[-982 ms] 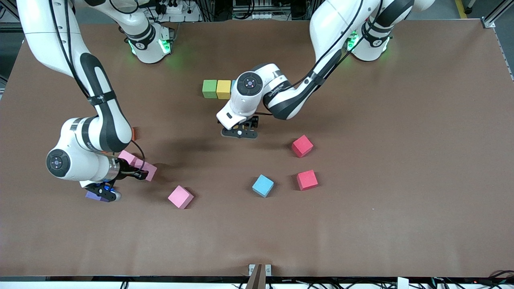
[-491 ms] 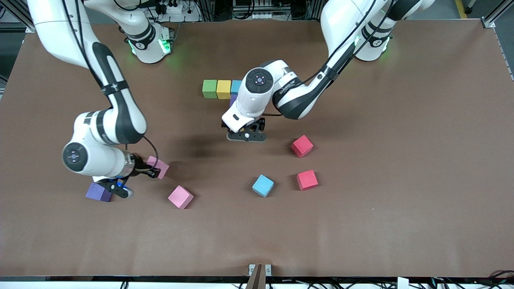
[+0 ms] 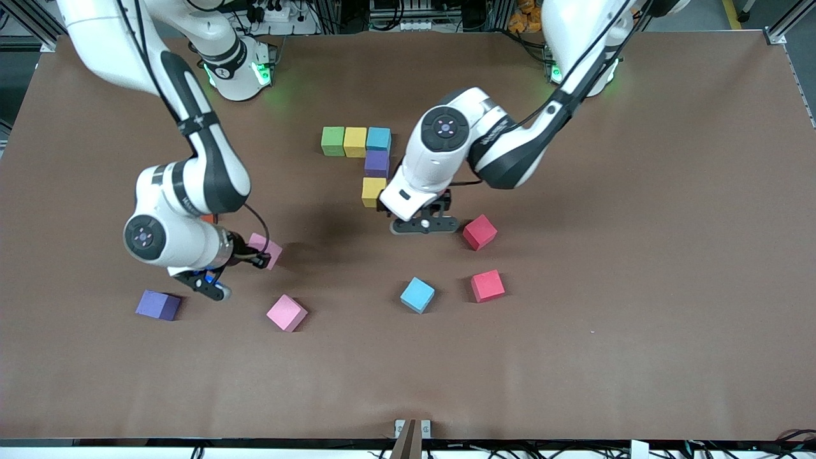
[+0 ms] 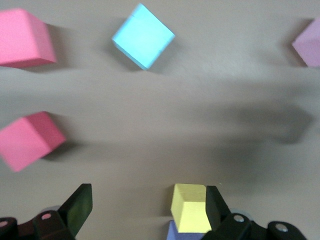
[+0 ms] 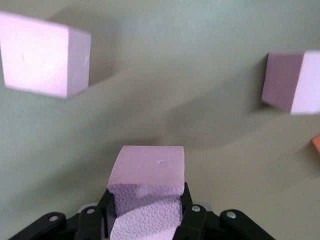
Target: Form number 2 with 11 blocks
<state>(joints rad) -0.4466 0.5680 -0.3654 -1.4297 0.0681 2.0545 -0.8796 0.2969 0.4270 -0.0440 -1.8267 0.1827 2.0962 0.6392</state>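
The left gripper hangs over the table's middle, fingers spread wide and empty. The right gripper, toward the right arm's end, is clamped on a pink block.

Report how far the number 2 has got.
Done: five foam cubes placed, a green, yellow, light blue row, then purple and yellow below. In hand: right gripper carries a pink cube. Left gripper open, empty. Nine remain.
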